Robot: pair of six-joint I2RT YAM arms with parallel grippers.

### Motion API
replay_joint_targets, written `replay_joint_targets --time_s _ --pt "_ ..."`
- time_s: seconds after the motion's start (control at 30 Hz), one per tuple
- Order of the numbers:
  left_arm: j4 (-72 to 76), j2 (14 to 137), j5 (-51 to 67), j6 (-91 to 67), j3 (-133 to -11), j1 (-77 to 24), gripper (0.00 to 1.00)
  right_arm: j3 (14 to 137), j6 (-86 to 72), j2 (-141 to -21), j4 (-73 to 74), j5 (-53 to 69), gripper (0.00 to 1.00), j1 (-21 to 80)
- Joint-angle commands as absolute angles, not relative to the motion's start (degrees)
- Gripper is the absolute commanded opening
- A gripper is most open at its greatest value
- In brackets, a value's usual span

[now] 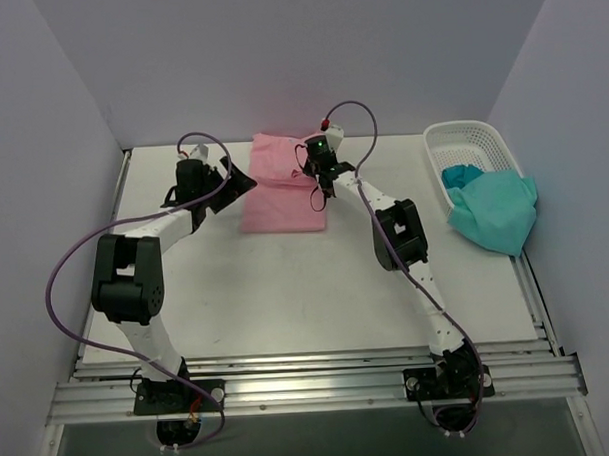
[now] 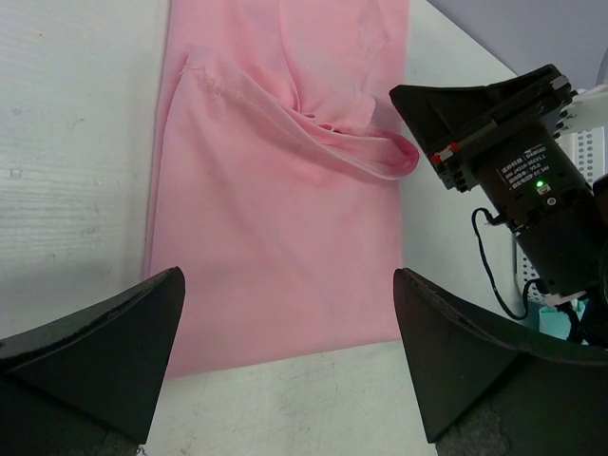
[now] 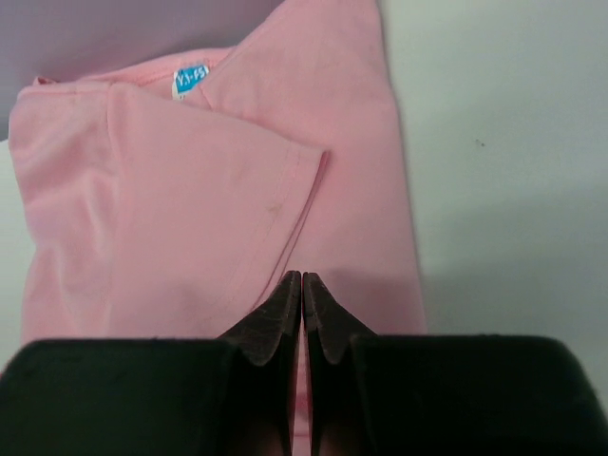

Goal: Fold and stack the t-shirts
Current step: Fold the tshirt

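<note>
White arms (image 1: 159,226), black joints (image 1: 126,276), looping purple cables (image 1: 58,265), black wedge-fingered pincers (image 2: 289,275).

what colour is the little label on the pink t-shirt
Turquoise blue with pale lettering. The label on the pink t-shirt shows best in the right wrist view.

Light even and diffuse, from above. Matte enclosure walls (image 1: 278,49) carry a cool violet cast. White table surface (image 1: 287,289) bright; shadows faint, soft-edged. Top view sharp throughout. Left wrist view: black left gripper fingers (image 2: 95,361) blurred near the lens, light pink cloth t-shirt (image 2: 275,190) crisp. Right wrist view: black right gripper fingers (image 3: 275,323) dark, soft-edged.
</note>
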State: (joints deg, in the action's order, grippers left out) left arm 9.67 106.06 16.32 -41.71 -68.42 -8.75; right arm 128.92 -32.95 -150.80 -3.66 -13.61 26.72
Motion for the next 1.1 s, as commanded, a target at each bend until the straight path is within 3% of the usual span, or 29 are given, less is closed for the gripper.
replay_joint_targets --time_s 0.0,0.23,0.27,0.37,0.43,0.5,0.53,0.57,0.63,0.7,0.73,0.77,0.8,0.87,1.07 --pt "12.1 103.2 15.8 -40.1 -68.5 -8.9 1.0 132.4 -33.6 -152.6 -7.4 -13.0 0.01 24.7" --pt "11.8 103.0 16.1 -39.8 -68.6 -8.9 1.0 132.2 -33.5 -153.8 -15.6 -9.8 0.09 20.5" --pt "11.7 102.7 16.1 -39.8 -68.5 -8.9 0.95 131.5 -33.0 -152.8 -16.3 -9.5 0.11 20.0" --pt "12.2 101.4 15.8 -39.9 -67.2 -9.0 0.95 121.7 -31.6 -143.9 -22.1 -9.5 0.16 20.2" --pt "12.3 100.8 15.8 -40.2 -66.8 -9.0 0.95 114.1 -30.8 -137.0 -25.8 -9.7 0.29 20.9" --pt "12.6 100.5 16.2 -40.5 -66.6 -9.1 0.95 112.8 -29.9 -133.3 -22.9 -9.7 0.5 22.8" --pt "12.6 100.2 16.3 -40.7 -66.5 -9.1 0.95 112.9 -29.1 -132.5 -21.3 -9.4 0.86 23.6" --pt "12.7 100.1 16.5 -40.8 -66.4 -9.1 0.95 112.9 -28.7 -131.9 -20.1 -9.0 0.99 24.5" --pt "12.8 99.7 16.4 -41.0 -66.4 -9.3 0.95 112.2 -27.9 -130.6 -17.0 -9.0 1.0 27.4" --pt "12.9 99.6 16.4 -41.2 -66.2 -9.3 0.95 110.8 -27.4 -129.6 -16.0 -9.1 0.84 29.2" --pt "12.8 99.3 16.5 -41.3 -66.2 -9.3 0.95 108.8 -27.9 -129.3 -15.8 -9.6 0.62 30.5" --pt "12.9 99.3 16.4 -41.4 -66.0 -9.3 0.95 108.0 -29.1 -129.1 -15.8 -9.5 0.5 30.9" --pt "13.0 99.1 16.5 -41.5 -65.9 -9.3 0.95 107.2 -29.6 -129.0 -15.6 -9.4 0.22 31.3" --pt "13.0 99.1 16.6 -41.7 -65.8 -9.3 0.94 106.3 -31.6 -129.4 -14.1 -9.5 0.01 31.7" --pt "13.5 98.9 16.7 -41.8 -65.0 -9.3 0.94 103.0 -33.8 -130.0 -12.7 -8.3 0.0 33.1"
